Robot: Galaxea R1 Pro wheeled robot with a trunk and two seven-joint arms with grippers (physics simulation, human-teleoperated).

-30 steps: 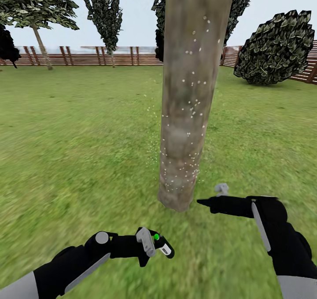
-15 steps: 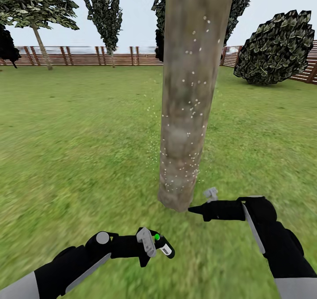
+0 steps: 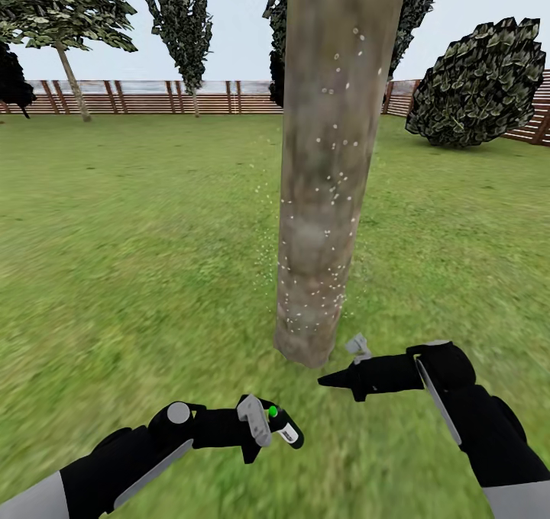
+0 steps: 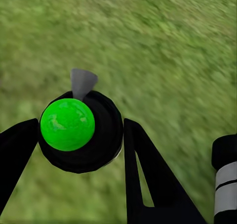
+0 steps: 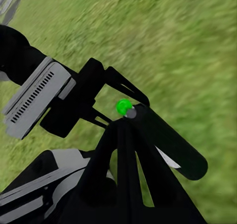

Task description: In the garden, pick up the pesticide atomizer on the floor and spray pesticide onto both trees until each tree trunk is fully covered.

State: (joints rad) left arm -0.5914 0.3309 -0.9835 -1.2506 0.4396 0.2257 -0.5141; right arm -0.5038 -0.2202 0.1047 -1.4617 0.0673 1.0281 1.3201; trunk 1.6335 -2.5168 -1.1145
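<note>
Moved nearer and leftward: right gripper (image 3: 328,380), fingers pressed together on nothing, reaching toward the atomizer (image 3: 281,426). Clamped around it, low over grass, left gripper (image 3: 263,421), probably offering the green button for a press. Speckled trunk (image 3: 325,198) just beyond.

No readable text, label, brand, number or sign anywhere, neither on the pesticide atomizer (image 3: 284,429) with its white band too blurred to make out, nor on the tree trunk (image 3: 325,168) beyond it, nor along the fence (image 3: 153,98) behind that trunk.
</note>
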